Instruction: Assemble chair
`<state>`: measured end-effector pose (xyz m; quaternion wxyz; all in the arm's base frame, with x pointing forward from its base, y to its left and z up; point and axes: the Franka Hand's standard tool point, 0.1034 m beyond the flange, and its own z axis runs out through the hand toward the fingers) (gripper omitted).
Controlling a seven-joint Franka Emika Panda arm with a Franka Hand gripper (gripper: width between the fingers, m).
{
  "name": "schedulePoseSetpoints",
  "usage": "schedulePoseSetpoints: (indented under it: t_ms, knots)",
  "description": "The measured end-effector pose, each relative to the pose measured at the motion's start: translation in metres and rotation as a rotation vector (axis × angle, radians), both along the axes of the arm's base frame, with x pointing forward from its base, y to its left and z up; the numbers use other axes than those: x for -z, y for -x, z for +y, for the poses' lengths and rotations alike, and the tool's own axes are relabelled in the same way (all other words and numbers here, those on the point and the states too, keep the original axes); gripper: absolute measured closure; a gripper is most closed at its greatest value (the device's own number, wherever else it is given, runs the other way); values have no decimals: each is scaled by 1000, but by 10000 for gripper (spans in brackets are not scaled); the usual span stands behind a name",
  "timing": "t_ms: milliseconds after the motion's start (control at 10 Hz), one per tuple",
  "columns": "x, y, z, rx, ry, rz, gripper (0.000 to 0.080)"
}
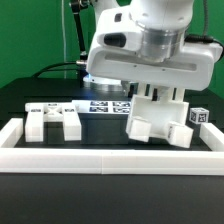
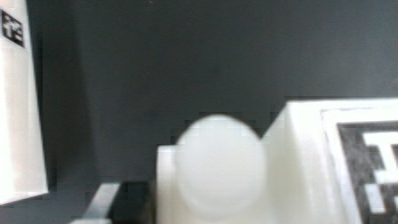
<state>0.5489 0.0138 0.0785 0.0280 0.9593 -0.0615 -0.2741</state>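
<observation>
Some parts (image 1: 50, 120) lay loose at the exterior view's left; my gripper (image 1: 152, 96) held the part-built chair (image 1: 160, 120). Most joining remained.

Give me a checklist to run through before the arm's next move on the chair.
1. Jaws positioned at the chair: ok.
2. Jaws gripping the chair: ok.
3. Chair inside the frame: ok.
4. Loose part standing apart from the chair, toward the exterior view's left: ok.
5. Joints on the chair fully seated: cannot tell, the wrist view is too blurred.
</observation>
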Motion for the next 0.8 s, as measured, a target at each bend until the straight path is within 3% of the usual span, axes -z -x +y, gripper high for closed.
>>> schedulePoseSetpoints:
  t_ms: [200, 300, 400, 500, 600, 800]
  knots:
    - [2, -3, -2, 2, 4, -14, 461]
    - [2, -3, -3, 2, 4, -14, 387]
    - [3, -3, -4, 3, 4, -14, 250]
    - [3, -3, -4, 3, 5, -15, 250]
    - [3, -4, -5, 3, 5, -17, 171]
    - [9, -13, -13, -7, 2, -57, 156]
